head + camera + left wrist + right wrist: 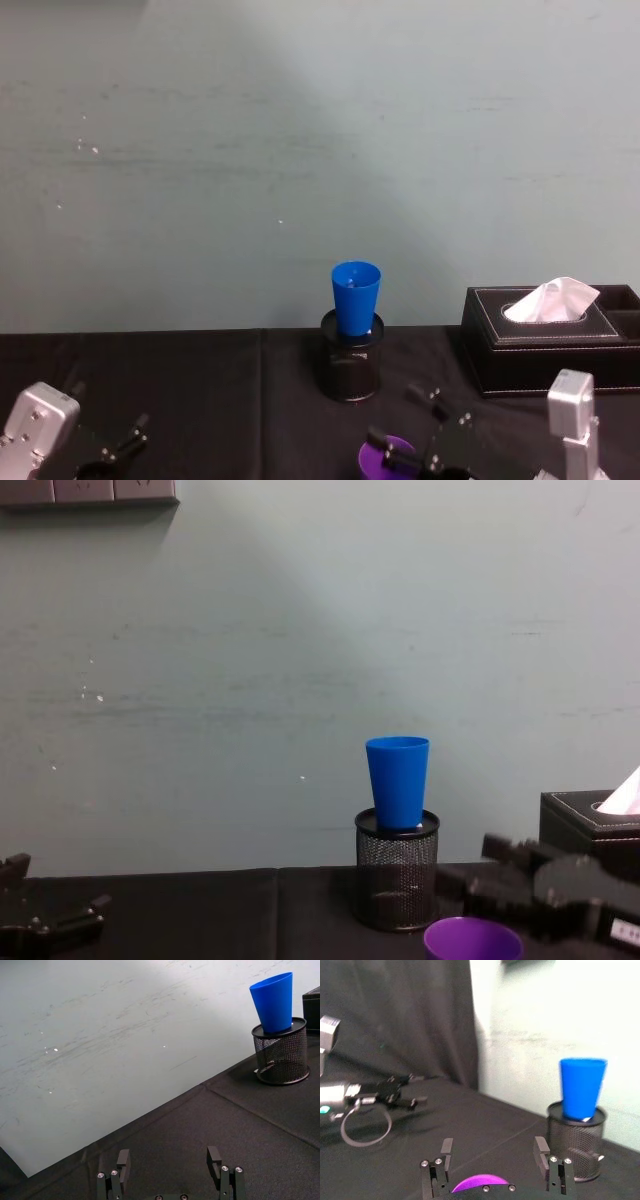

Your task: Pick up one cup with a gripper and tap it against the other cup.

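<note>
Because its flat black jaws stand wide apart with nothing between them, the right pincer (492,1152) has yet to take hold of anything. It hovers low at the near right of the black-clothed counter (200,400), and the plain purple tapered plastic tumbler (473,939) sits upright just under and slightly behind it; in the right wrist view only an arc of the purple rim peeks above the pincer's base, so whether the jaws already straddle the cup cannot be told.

Farther out, near the middle of the counter toward the pale wall, the bright blue smooth-sided plastic tumbler (355,296) stands upright with its narrow end resting on top of an upturned round black mesh pen holder (351,371). A black leather-look tissue box (548,340) with white tissue lies to the right of that holder, close by. The left pincer (171,1157), likewise spread wide and empty, rests idle low at the near left, well apart from both cups.

The step in hand looks like the grasp itself. To do it well, the right pincer should settle so the purple wall sits squarely between the jaws, below the rim where the taper gives firmer purchase, then close gently, since thin plastic may flex or squirt out. The lift should clear the counter before moving forward, and the tap should be light, for the blue tumbler is perched loosely and could topple.
</note>
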You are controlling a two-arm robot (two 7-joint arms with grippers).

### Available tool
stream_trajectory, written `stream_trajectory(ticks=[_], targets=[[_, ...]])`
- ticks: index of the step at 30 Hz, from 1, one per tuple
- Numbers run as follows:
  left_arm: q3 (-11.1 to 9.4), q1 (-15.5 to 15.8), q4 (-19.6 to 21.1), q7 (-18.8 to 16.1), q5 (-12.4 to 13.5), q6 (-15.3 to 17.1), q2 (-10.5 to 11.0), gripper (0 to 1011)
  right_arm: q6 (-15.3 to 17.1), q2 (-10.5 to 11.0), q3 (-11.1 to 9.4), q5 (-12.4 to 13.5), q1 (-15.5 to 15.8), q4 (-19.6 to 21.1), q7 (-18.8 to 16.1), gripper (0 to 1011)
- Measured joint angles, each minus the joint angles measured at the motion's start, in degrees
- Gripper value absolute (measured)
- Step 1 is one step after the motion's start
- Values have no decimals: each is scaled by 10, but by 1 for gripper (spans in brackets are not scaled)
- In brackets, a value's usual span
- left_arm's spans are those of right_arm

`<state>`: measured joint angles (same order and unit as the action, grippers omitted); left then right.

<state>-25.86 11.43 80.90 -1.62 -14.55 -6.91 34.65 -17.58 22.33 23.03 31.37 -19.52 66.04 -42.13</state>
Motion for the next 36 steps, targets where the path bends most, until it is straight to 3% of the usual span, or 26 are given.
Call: stream_trajectory(ticks=[9, 14, 15, 21, 28, 36], targets=[[0, 0, 0, 0, 0, 0, 0, 1000, -4, -9, -39, -21, 25, 42, 95, 1004], [0, 0, 0, 0, 0, 0, 0, 1000, 36, -22, -67, -58, 46, 64, 208, 1004], [0, 0, 0, 0, 0, 0, 0, 1000, 36, -22, -67, -58, 46, 64, 208, 1004], [0, 0, 0, 0, 0, 0, 0, 1000, 89, -40, -88, -97, 66, 90, 311, 1004], [0, 0, 0, 0, 0, 0, 0, 1000, 124, -64, -106, -123, 83, 105, 385, 1004], [0, 0, 0, 0, 0, 0, 0, 1000, 144, -83, -120, -139, 92, 115, 421, 1004]])
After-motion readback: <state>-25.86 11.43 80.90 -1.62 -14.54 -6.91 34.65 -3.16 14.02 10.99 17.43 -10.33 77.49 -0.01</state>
